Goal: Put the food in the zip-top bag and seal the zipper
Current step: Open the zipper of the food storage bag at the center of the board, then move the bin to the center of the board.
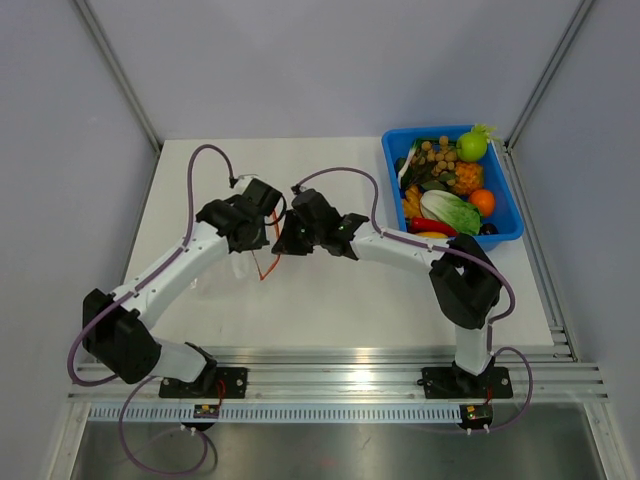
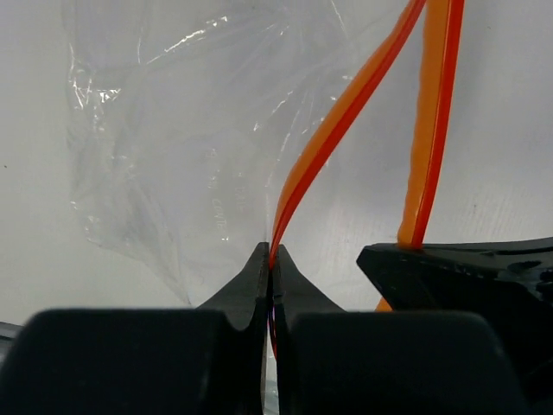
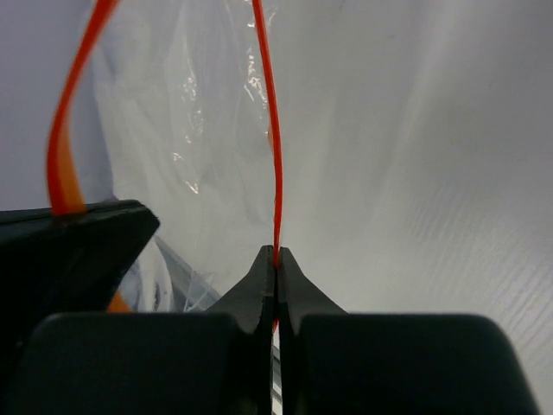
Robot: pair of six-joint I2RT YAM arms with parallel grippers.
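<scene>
Two pinches | our left gripper point(image 2: 272, 259) and right gripper point(image 3: 275, 258) are squeezing the zipper point(image 2: 430, 112), left of the blue bin point(image 1: 415, 132) | we are aiming to pull apart slowly.

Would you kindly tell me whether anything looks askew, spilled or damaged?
Nothing stands out: the food sits inside the blue bin, and the left gripper and right gripper each pinch the zipper of the zip-top bag.
</scene>
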